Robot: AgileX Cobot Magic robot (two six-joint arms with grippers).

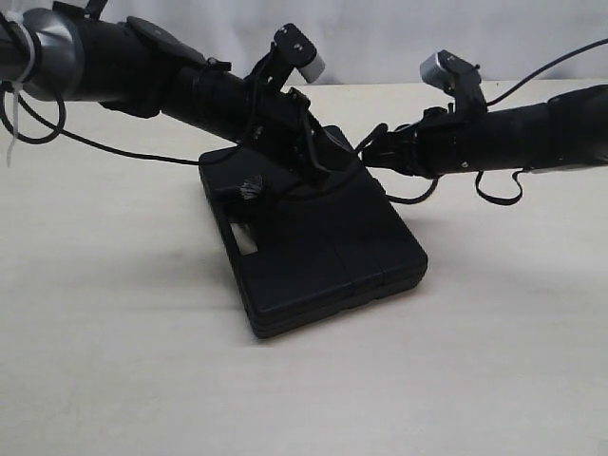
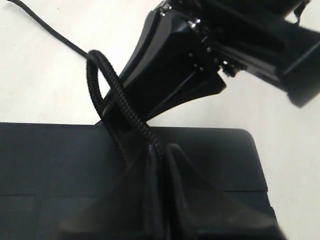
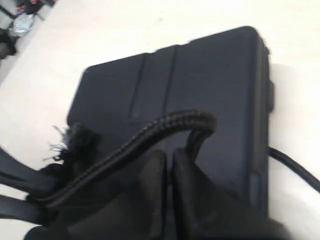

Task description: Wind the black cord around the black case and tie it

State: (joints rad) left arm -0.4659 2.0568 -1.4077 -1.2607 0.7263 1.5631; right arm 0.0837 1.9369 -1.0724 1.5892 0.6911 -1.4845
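Exterior camera set back, looking down across the pale tabletop (image 1: 114, 361) at the flat rectangular matte black plastic case (image 1: 323, 247), both wrist cameras close over that case, all three sharing its top

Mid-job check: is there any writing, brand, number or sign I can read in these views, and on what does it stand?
None: no readable text in any view.
black case: plain moulded lid, no label or brand showing.
left arm's camera housing: no legible marking.
clutter at the edge of the right wrist view: too blurred to read.
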